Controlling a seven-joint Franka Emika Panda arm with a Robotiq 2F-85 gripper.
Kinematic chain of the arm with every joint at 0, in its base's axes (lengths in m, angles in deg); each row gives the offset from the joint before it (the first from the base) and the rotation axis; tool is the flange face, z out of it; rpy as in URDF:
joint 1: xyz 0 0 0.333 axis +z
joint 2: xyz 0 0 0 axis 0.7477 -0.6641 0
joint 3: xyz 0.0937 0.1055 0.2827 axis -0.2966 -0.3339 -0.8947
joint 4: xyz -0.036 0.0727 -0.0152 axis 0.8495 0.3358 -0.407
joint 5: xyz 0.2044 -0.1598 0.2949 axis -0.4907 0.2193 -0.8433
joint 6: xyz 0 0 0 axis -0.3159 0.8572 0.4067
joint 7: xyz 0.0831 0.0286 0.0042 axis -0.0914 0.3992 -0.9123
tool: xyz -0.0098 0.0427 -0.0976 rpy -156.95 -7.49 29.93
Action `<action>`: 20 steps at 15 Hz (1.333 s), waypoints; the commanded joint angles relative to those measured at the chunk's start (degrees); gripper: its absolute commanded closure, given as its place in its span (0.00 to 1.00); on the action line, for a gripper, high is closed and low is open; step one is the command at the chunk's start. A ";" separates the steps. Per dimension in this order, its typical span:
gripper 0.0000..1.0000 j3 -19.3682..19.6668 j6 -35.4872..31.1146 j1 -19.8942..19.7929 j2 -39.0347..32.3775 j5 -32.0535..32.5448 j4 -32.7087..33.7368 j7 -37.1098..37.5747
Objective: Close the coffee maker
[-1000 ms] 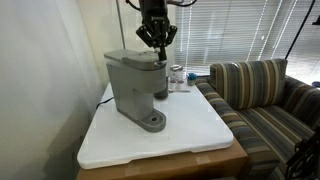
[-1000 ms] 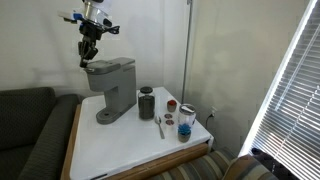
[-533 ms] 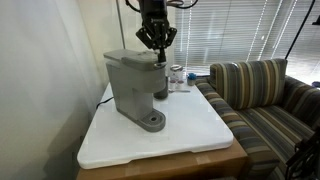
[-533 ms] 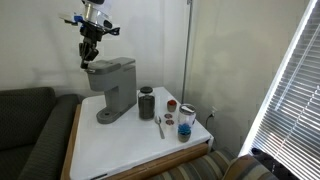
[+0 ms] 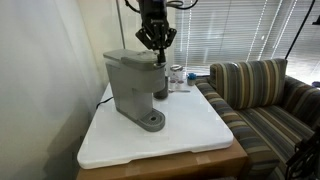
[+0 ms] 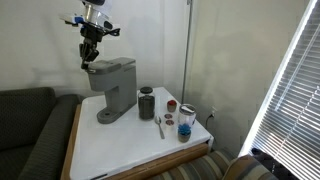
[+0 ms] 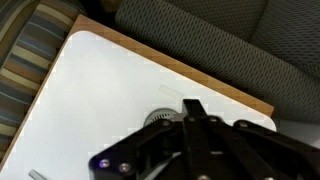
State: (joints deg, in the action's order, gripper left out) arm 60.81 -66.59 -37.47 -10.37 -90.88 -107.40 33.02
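A robot arm's pincer (image 5: 157,50) hangs over the brew-head end of the coffee maker (image 5: 132,85), which stands towards the rear of a white counter (image 5: 190,135) beside a striped sofa. In the wrist view the fingers look drawn together at their tips with nothing between them, so the pincer (image 7: 192,108) reads as narrow and empty. In both exterior views the lid (image 5: 130,57) appears down or nearly so, though whether it has latched cannot be told from here. The main risk is a press that lands off-centre. A push near the overhanging front could tip or skid the light machine across the smooth counter rather than seat the lid. A slanted push could slide the tips off the lid's edge. Pressing too hard onto a lid that is already seated would load the hinge and the arm for no gain. Should the machine shift sideways, the dark jar (image 6: 147,102) and the small jars (image 6: 187,122) near it could be knocked over.
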 commanded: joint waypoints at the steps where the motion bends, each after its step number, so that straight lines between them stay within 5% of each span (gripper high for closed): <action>1: 1.00 0.74 -2.84 0.36 1.40 0.40 -2.45 -0.07; 16: 1.00 0.42 0.29 0.04 7.21 0.43 -5.49 -0.15; 17: 0.74 0.35 0.15 -0.05 7.25 0.14 -5.48 -0.18; 20: 0.59 0.01 0.20 -0.47 7.19 -0.76 -5.37 -1.09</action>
State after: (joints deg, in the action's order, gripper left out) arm 60.82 -66.57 -37.44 -5.23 -90.69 -110.33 33.23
